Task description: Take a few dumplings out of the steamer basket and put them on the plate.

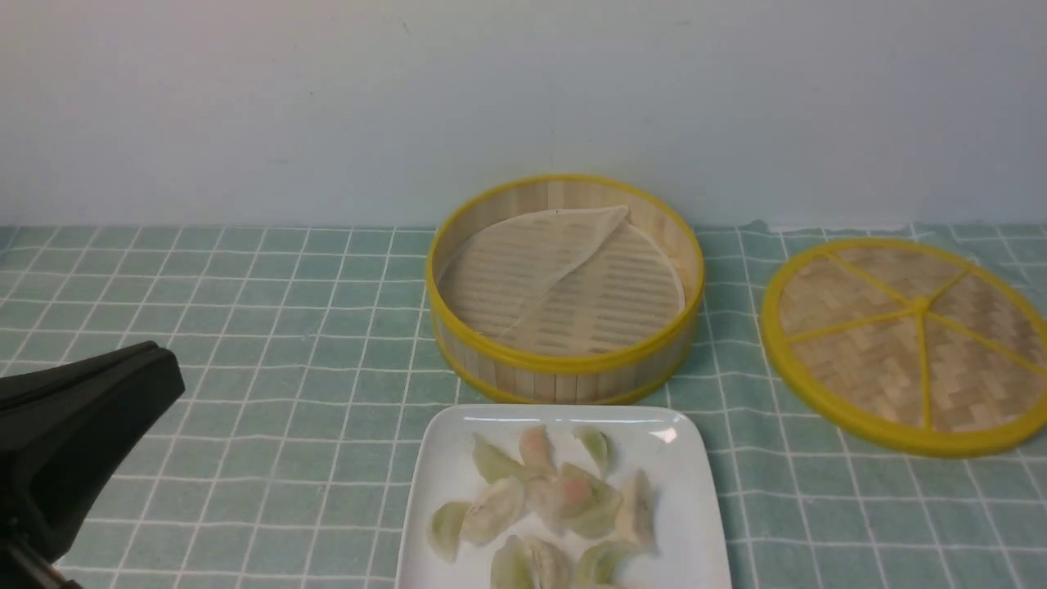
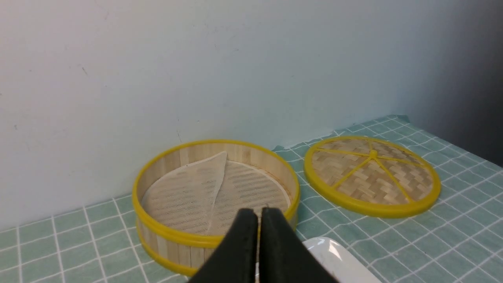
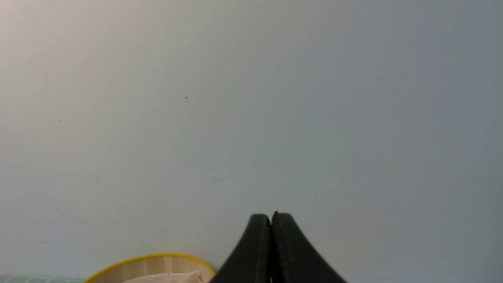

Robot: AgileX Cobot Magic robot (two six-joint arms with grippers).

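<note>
The steamer basket (image 1: 564, 286) stands at the table's middle back, holding only its whitish liner sheet (image 1: 532, 262), one flap folded over. It also shows in the left wrist view (image 2: 214, 196) and at the edge of the right wrist view (image 3: 151, 267). Several dumplings (image 1: 544, 503) lie on the white plate (image 1: 695, 507) in front of the basket; a corner of the plate shows in the left wrist view (image 2: 338, 263). My left gripper (image 2: 258, 212) is shut and empty; it sits at the left front (image 1: 168, 380), away from the plate. My right gripper (image 3: 270, 216) is shut, empty, facing the wall.
The flat woven lid (image 1: 908, 339) with a yellow rim lies to the right of the basket, also seen in the left wrist view (image 2: 371, 175). A green checked cloth (image 1: 286, 327) covers the table. A pale wall (image 1: 327, 98) stands close behind the basket.
</note>
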